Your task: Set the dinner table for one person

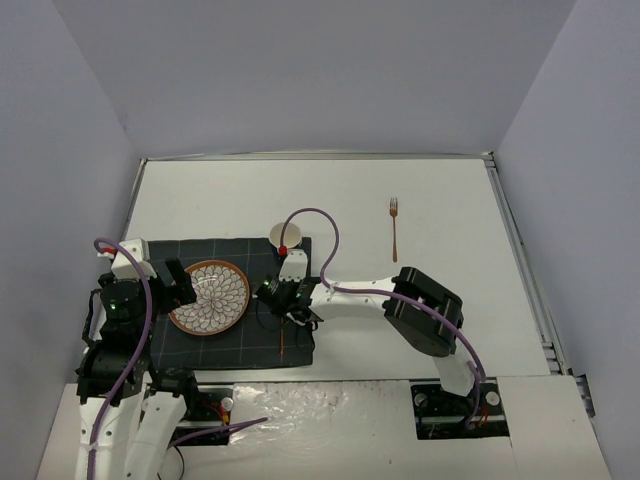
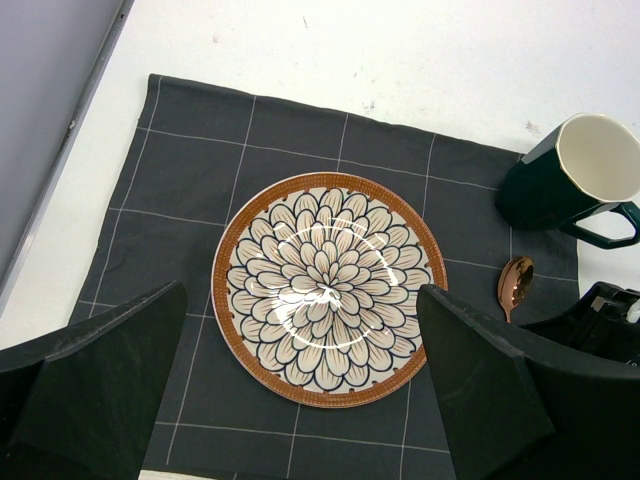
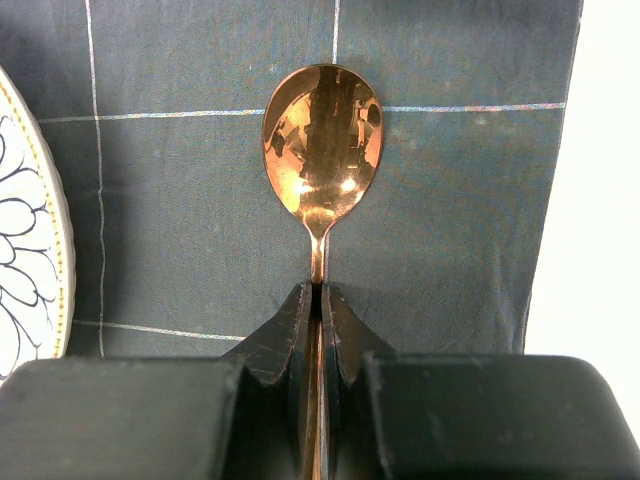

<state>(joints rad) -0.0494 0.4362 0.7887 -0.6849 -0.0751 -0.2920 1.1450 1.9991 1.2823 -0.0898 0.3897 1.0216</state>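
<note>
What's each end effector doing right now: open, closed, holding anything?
Left end effector: open, empty, over the plate.
Right end effector: closed on the spoon handle.

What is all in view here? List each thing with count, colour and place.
dinner table: one, white, under everything
placemat: one, dark with pale grid, near left of table
plate: one, flower pattern, brown rim, on the placemat
mug: one, dark green, white inside, at the placemat's far right corner
spoon: one, copper, over the placemat beside the plate
fork: one, copper, on bare table right of the placemat
left gripper: one, black, open above the plate
right gripper: one, black, shut on the spoon's handle
</note>
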